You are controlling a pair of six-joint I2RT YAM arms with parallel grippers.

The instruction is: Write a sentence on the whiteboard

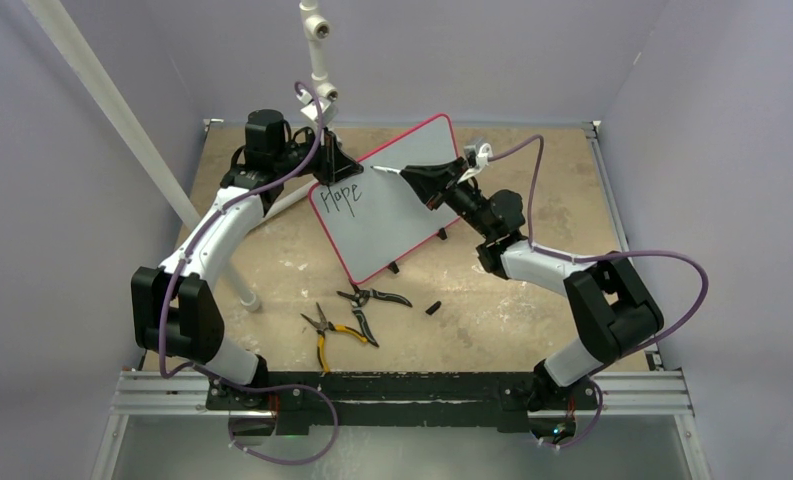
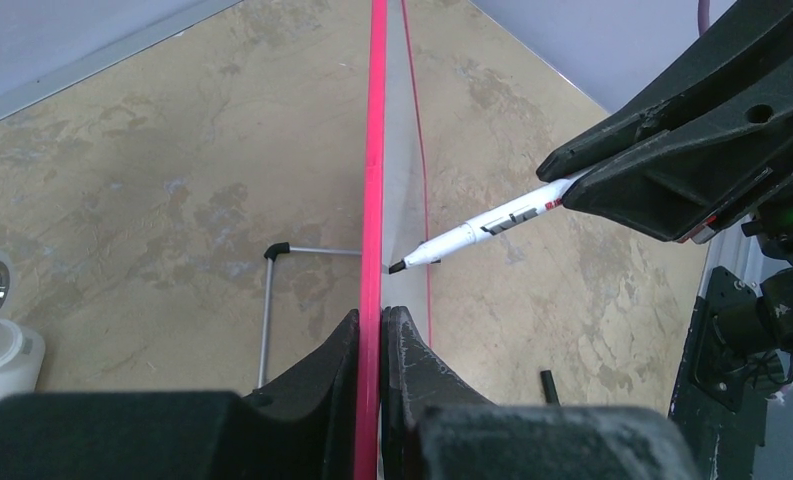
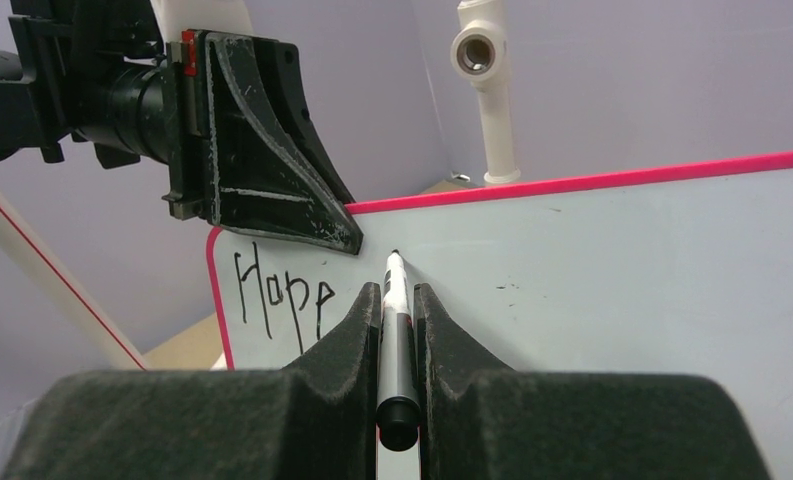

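Observation:
The whiteboard [image 1: 402,205] with a red-pink frame stands tilted on the table's far middle. On it is written "Hope" [image 1: 343,194] in black, near its upper left corner; the word also shows in the right wrist view [image 3: 277,290]. My left gripper [image 1: 330,160] is shut on the board's top edge near the left corner, one finger on each face. My right gripper [image 1: 419,178] is shut on a white and grey marker [image 3: 396,320]. The marker's tip [image 2: 397,267] is at the board surface, just right of "Hope".
Two pairs of pliers, one black [image 1: 372,298], one yellow-handled [image 1: 327,335], lie in front of the board. A small black marker cap [image 1: 433,307] lies to their right. A white pipe stand [image 1: 317,50] rises behind the board, and a slanted white pole [image 1: 122,130] at left.

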